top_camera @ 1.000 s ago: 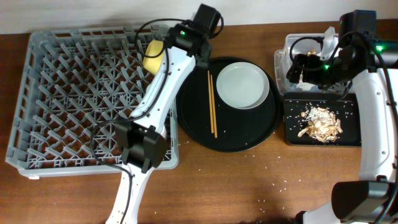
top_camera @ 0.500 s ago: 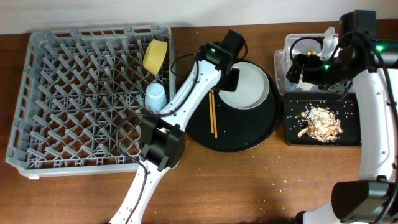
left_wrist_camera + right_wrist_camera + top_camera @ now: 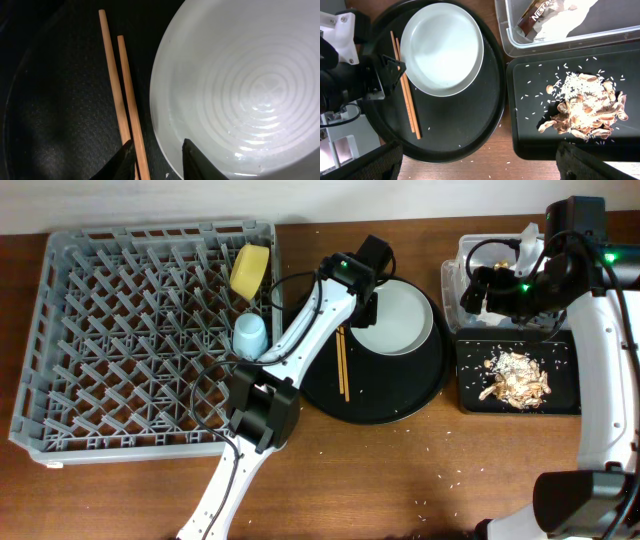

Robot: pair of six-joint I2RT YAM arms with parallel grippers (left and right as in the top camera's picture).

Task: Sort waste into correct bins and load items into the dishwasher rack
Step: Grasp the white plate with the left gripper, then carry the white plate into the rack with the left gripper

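Observation:
The pale plate (image 3: pixel 398 318) lies on the big round black tray, with the two chopsticks (image 3: pixel 342 360) at its left. My left gripper (image 3: pixel 158 160) is open and low over the plate's left rim (image 3: pixel 240 90), one finger by the chopsticks (image 3: pixel 122 95), one over the plate. The yellow bowl (image 3: pixel 249 270) and light-blue cup (image 3: pixel 248 334) stand in the grey rack (image 3: pixel 120 350). My right gripper (image 3: pixel 480 165) is open and empty, high over the bins. The clear tub (image 3: pixel 520 47) holds tissue and a brown wrapper (image 3: pixel 540 12). Food scraps (image 3: pixel 585 107) lie on the flat black tray (image 3: pixel 470 385). The pink cup is out of view.
The round black tray (image 3: pixel 400 395) sits between the rack and the bins. Rice grains are scattered on the wooden table (image 3: pixel 440 470) in front. My left arm (image 3: pixel 300 340) reaches from the rack's front right corner over to the round tray.
A second ago my left gripper was at the rack's back right. It has swung right to the round tray and come down at the plate's left rim. The right arm has not moved.

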